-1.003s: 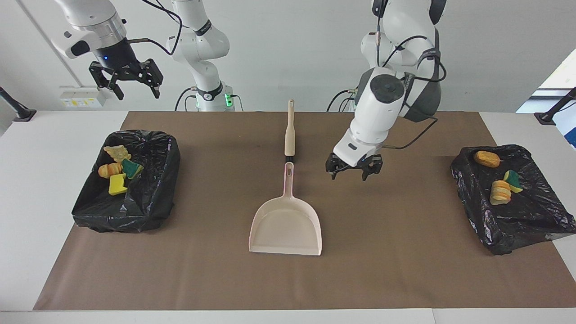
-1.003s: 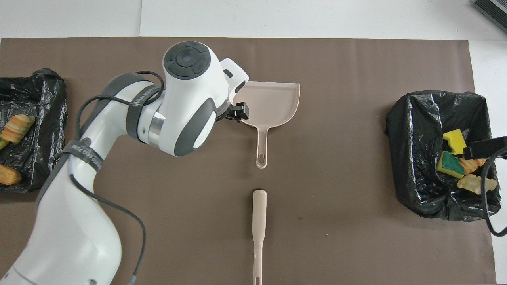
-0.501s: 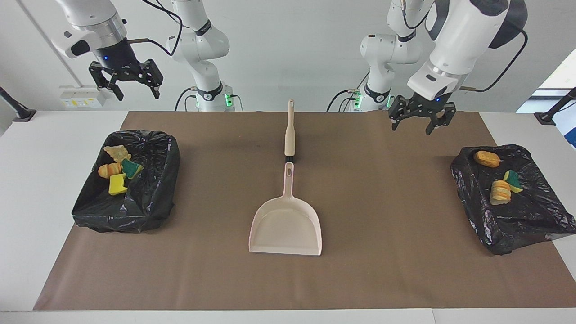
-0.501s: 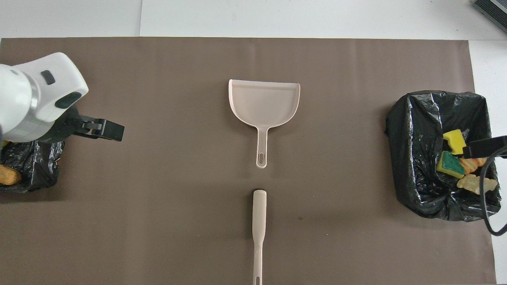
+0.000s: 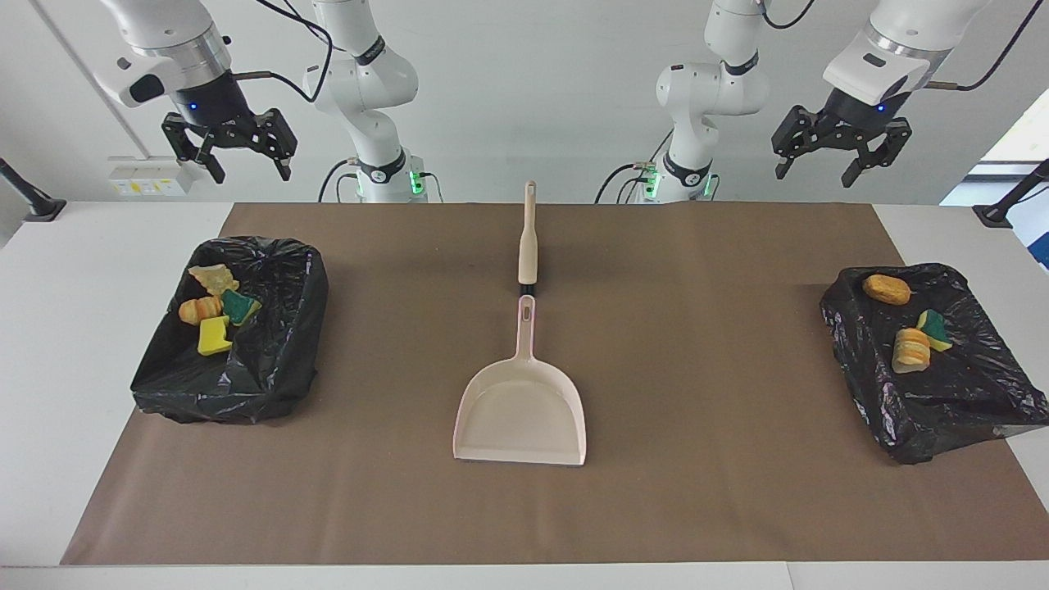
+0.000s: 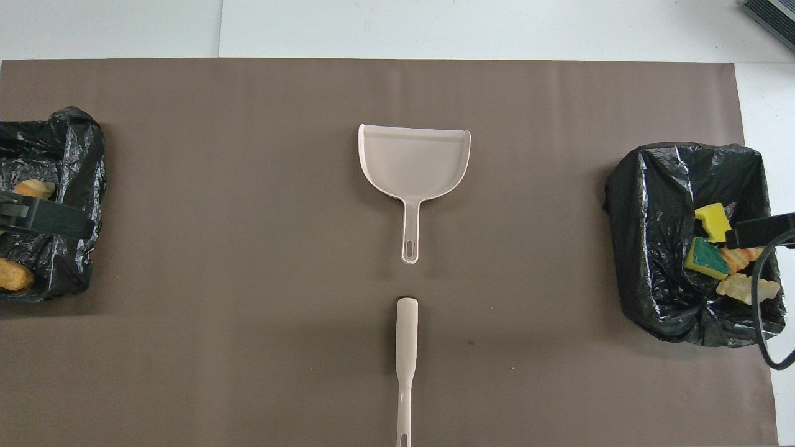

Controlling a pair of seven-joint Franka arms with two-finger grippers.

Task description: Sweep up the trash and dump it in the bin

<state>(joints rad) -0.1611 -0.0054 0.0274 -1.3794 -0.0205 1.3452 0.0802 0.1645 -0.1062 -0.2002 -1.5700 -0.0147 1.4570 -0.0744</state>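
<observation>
You've got the dustpan (image 5: 519,414) mid-mat w/ the brush (image 5: 527,238) just beside its handle tip, on the robots' side. Trash: four scraps (image 5: 215,307) sit in the bin (image 5: 270,360) toward the right arm's end from the dustpan, three scraps (image 5: 905,324) in the other bin (image 5: 942,401) toward the left arm's end. Right gripper (image 5: 229,156) and left gripper (image 5: 836,156) both hang high w/ fingers spread, holding nothing.

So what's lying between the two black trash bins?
The dustpan and the brush, in line at mid-table on the brown mat; the facing view shows it.
</observation>
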